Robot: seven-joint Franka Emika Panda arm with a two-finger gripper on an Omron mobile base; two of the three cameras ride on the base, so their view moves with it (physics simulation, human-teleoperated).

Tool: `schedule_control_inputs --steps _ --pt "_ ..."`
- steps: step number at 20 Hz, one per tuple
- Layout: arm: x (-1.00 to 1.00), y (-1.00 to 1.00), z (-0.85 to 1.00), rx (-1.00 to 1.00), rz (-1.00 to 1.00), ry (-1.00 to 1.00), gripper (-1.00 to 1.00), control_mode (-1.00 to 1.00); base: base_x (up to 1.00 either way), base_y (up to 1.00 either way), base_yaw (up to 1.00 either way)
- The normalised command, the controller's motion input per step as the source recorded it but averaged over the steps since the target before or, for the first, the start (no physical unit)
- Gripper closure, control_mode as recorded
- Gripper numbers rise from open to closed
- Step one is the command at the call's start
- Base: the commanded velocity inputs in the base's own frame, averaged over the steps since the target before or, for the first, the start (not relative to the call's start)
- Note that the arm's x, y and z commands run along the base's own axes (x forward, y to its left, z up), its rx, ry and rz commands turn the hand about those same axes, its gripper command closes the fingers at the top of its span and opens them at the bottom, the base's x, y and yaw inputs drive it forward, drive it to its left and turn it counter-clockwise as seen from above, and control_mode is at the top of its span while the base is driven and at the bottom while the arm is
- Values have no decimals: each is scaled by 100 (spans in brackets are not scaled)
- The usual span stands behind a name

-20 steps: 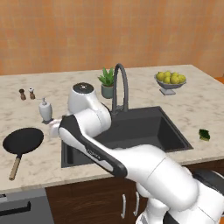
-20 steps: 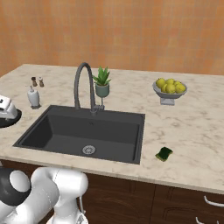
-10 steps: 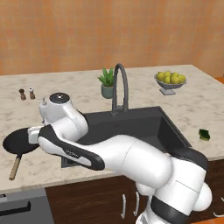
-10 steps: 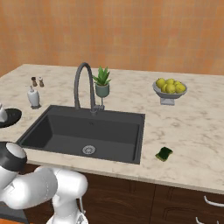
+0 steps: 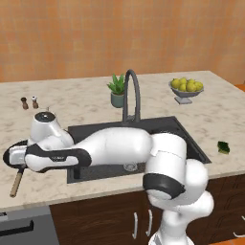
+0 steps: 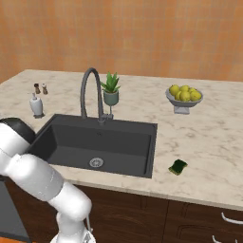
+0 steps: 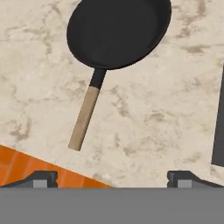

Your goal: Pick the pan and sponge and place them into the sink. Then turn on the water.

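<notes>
Swung left over the pan (image 7: 118, 33), end effector (image 7: 112, 178) spread wide, holding nothing

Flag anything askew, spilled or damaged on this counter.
Nothing stands out. The pan lies flat on the counter left of the sink, the sponge sits to its right, and the tap is dry.

- No text, label, brand, number or sign can be read in any view.
</notes>
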Motion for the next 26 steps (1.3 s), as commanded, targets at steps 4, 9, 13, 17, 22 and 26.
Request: schedule_control_inputs --steps 4,9,13,17,22,26 --pt "14 53 -42 -10 1 3 -100 -100 0 0 0" --pt "8 47 -26 -9 0 3 -100 -100 0 0 0" --pt "13 31 -44 -1 0 0 -100 -100 0 0 0" --pt "8 26 -48 0 0 0 -100 -100 0 0 0" --pt "4 21 -46 0 0 0 -100 -100 0 0 0" --pt "12 19 -46 0 0 0 -100 -100 0 0 0"
